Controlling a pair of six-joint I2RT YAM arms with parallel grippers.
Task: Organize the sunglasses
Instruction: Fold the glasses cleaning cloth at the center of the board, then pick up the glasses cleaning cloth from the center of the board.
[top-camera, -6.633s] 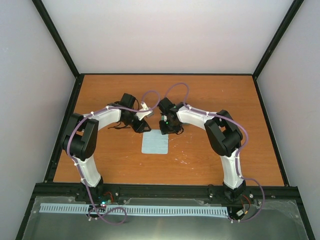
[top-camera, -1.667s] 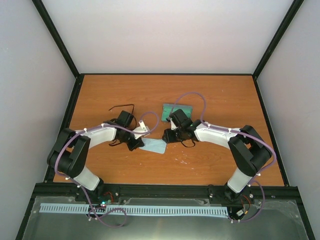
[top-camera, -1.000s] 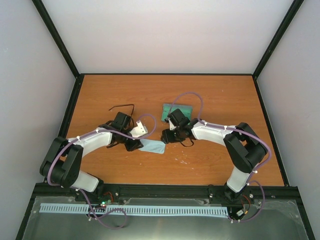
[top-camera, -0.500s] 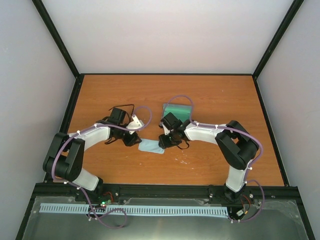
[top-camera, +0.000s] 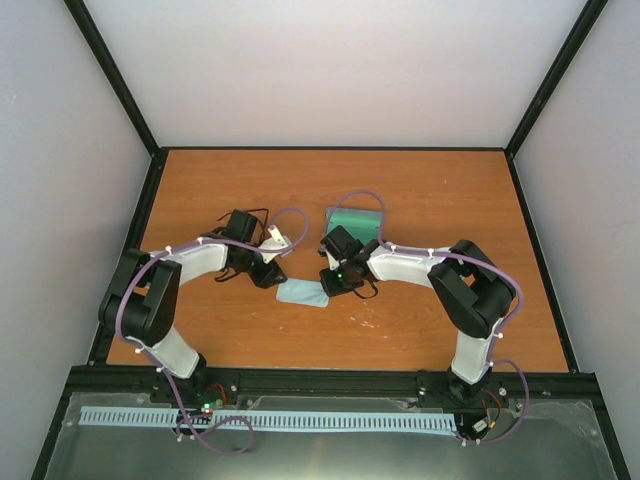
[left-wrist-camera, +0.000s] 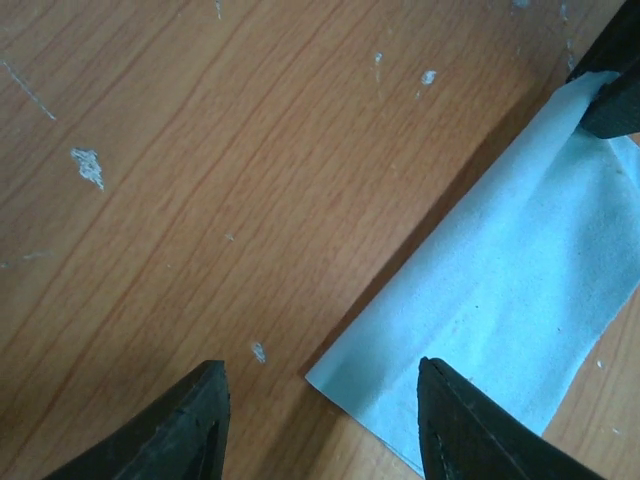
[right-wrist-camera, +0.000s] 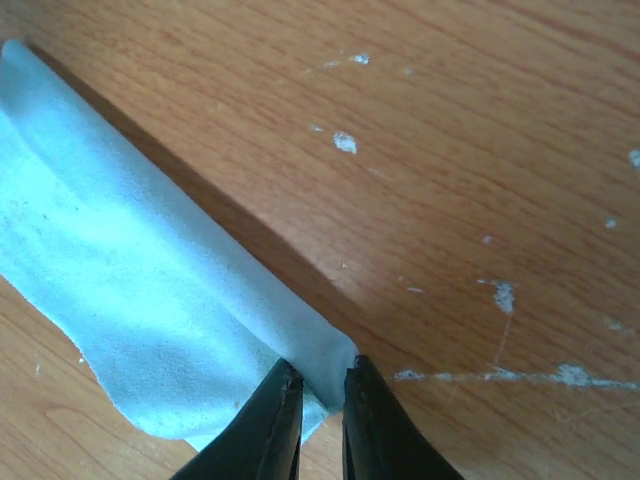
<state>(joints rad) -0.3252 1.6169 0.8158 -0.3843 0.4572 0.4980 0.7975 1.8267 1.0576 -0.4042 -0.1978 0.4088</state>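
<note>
Scuffed orange-brown wood forms the surface (top-camera: 430, 320), flecked with pale marks. Nearest the arm bases lies the light-blue cloth (top-camera: 303, 294), with both arms bent in over it. The right tool (right-wrist-camera: 318, 385) is pinched tight on one corner of the cloth (right-wrist-camera: 130, 300), and the fabric rises off the wood there in a soft ridge with a shadow under it. The left tool (left-wrist-camera: 320, 400) has its jaws spread wide, and the opposite corner of the cloth (left-wrist-camera: 500, 300) lies between them, ungripped.

The step in hand looks like taking that second corner. It would go best with the left tool lowered until one finger slides under the edge, then closed gently while the right keeps light tension so the fabric does not bunch.

Farther back, thin dark lines just behind the left wrist are probably the sunglasses (top-camera: 258, 212), mostly hidden. The green-lined case (top-camera: 357, 219) sits behind the right wrist.
</note>
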